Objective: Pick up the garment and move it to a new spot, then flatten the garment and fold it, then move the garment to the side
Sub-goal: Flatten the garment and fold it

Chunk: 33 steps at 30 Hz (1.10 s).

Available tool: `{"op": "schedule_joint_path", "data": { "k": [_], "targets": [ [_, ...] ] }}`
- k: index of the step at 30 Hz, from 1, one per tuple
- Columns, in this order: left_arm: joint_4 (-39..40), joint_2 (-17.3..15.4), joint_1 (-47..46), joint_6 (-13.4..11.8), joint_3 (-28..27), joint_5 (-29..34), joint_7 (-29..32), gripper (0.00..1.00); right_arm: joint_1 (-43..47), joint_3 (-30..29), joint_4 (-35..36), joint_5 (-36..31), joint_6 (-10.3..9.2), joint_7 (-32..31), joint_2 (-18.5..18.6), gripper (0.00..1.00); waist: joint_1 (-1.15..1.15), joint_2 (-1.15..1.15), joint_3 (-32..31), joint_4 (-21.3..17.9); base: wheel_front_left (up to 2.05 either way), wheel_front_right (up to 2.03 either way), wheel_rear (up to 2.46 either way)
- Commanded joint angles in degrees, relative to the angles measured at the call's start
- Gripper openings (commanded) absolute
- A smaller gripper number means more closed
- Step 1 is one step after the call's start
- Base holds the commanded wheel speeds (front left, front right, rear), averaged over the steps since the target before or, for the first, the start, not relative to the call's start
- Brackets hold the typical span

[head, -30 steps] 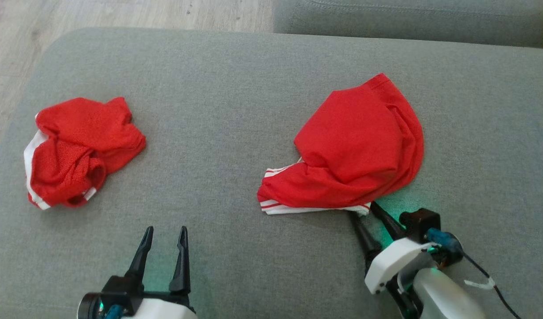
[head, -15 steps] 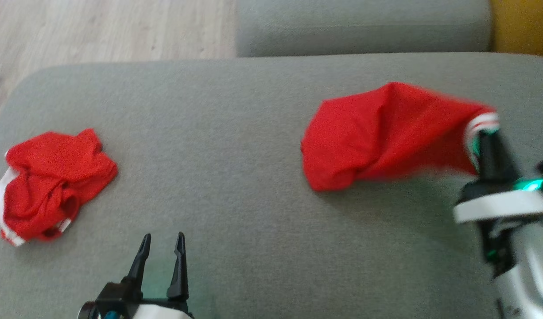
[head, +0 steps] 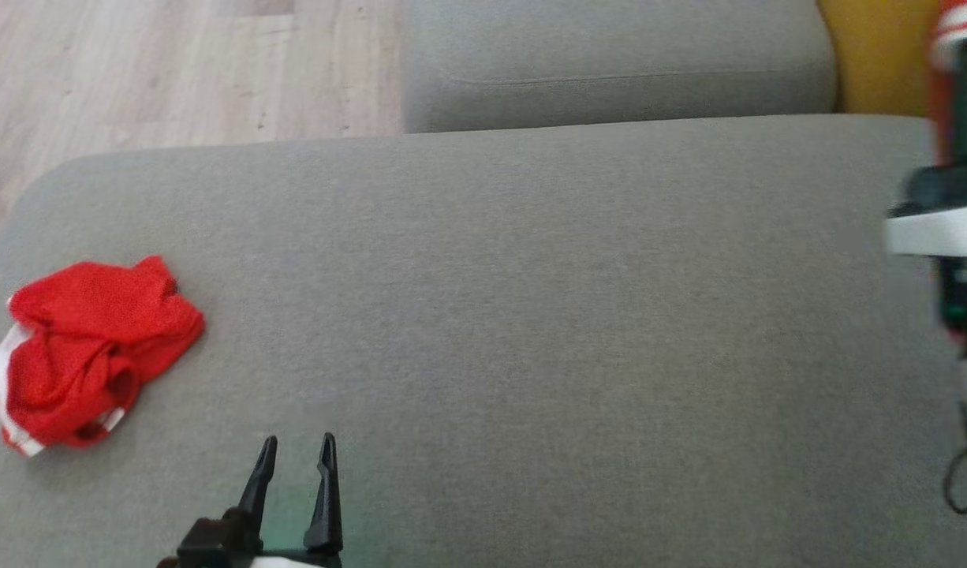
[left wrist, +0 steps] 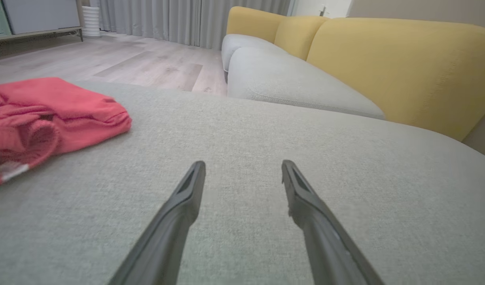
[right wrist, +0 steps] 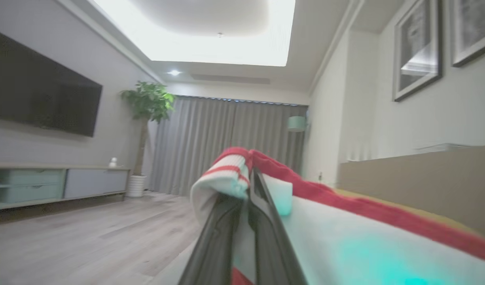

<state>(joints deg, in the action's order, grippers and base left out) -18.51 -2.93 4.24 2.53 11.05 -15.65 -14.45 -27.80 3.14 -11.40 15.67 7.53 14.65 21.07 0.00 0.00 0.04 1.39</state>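
the garment [right wrist: 222, 176] pinched in the right pincer [right wrist: 245, 198] is red, its cuff white with thin red stripes where it folds over the dark fingers [right wrist: 262, 213] — a teal glow tints the white cloth just right of them. the left pincer [left wrist: 243, 164] has matt black fingers [left wrist: 179, 209]. to its left a second garment [left wrist: 48, 114] is red mesh edged in white. the cushion [left wrist: 266, 138] beneath it is plain grey weave — beyond its tips, yellow backrests [left wrist: 385, 59] and a pale wood-grain floor [left wrist: 147, 63].
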Motion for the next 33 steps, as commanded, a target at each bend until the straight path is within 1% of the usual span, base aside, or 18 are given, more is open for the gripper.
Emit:
{"op": "schedule_joint_path", "data": {
  "k": [1, 3, 5, 7, 10, 12, 18, 22, 27, 30, 31, 32, 33],
  "targets": [
    [0.9, 0.0, -0.5, 0.0, -1.6, -0.2, -0.5, 1.00, -3.2, 4.0, 1.1, 0.7, -0.04, 0.3, 0.3, 0.00, 0.00, 0.00, 0.1, 1.4, 0.00, 0.00, 0.00],
    [0.6, 0.0, -0.2, 0.0, -1.6, -0.3, -0.5, 1.00, -5.1, 8.3, 0.2, 1.8, -0.04, 0.3, -0.7, 0.00, 0.00, 0.00, 0.0, 2.7, 0.00, 0.00, 0.00],
    [0.5, 0.0, 0.3, 0.0, -1.7, -0.1, -0.5, 1.00, -7.2, 12.1, -0.2, 3.1, -0.04, 0.3, -2.7, 0.00, 0.00, 0.00, -0.2, 3.6, 0.00, 0.00, 0.00],
    [0.5, 0.0, 0.9, -0.1, -1.9, 0.1, -0.5, 1.00, -9.7, 14.3, 0.2, 4.3, -0.04, 0.3, -4.8, 0.00, 0.00, 0.00, -0.2, 4.3, 0.00, 0.00, 0.00],
    [0.4, 0.0, 1.5, 0.3, -2.5, 0.5, -0.5, 1.00, -12.9, 13.9, 1.4, 5.3, -0.04, 0.3, -7.1, 0.00, 0.00, 0.00, -0.2, 5.1, 0.00, 0.00, 0.00],
    [0.5, 0.0, 1.7, 0.3, -2.8, 0.6, -0.5, 1.00, -13.6, 12.9, 1.3, 5.4, -0.04, 0.3, -7.5, 0.00, 0.00, 0.00, -0.2, 5.3, 0.00, 0.00, 0.00],
    [1.0, 0.0, 1.0, 0.2, -1.9, 0.1, -0.5, 1.00, -9.8, 11.6, -4.9, 4.9, -0.04, -0.5, -4.8, 0.00, 0.00, 0.00, 1.2, 6.2, 0.00, 0.00, 0.00],
    [1.5, 0.0, -0.2, 0.1, -0.9, 0.1, -0.5, 1.00, -7.9, 11.1, -6.6, 5.2, -0.04, -0.4, -2.8, 0.00, 0.00, 0.00, 3.1, 7.0, 0.00, 0.00, 0.00],
    [1.3, 0.0, -1.5, 0.1, -0.7, 0.6, -0.5, 1.00, -9.4, 12.4, -8.2, 4.3, -0.04, -0.6, -1.1, 0.00, 0.00, 0.00, 5.5, 8.4, 0.00, 0.00, 0.00],
    [0.9, 0.0, -2.1, 0.1, -0.4, 0.6, -0.5, 1.00, -11.0, 13.1, -12.7, 2.7, -0.04, -1.6, -0.4, 0.00, 0.00, 0.00, 6.5, 9.3, 0.00, 0.00, 0.00],
    [0.7, 0.0, -2.3, 0.2, -0.2, 0.5, -0.5, 1.00, -11.4, 13.3, -14.6, 1.9, -0.04, -1.7, 0.0, 0.07, 0.00, 0.00, 6.7, 9.8, 0.00, 0.00, 0.00],
    [0.6, 0.0, -2.5, 0.2, 0.2, 0.4, -0.5, 1.00, -11.7, 13.5, -16.6, 1.3, -0.04, -1.9, 0.4, 0.09, 0.00, 0.00, 6.9, 10.2, 0.00, 0.00, 0.00],
    [0.6, 0.0, -2.7, 0.1, 0.4, 0.3, -0.5, 1.00, -12.0, 13.7, -18.5, 0.8, -0.04, -2.1, 0.7, 0.09, 0.00, 0.00, 7.0, 10.6, 0.00, 0.00, 0.00]
  ]
}}
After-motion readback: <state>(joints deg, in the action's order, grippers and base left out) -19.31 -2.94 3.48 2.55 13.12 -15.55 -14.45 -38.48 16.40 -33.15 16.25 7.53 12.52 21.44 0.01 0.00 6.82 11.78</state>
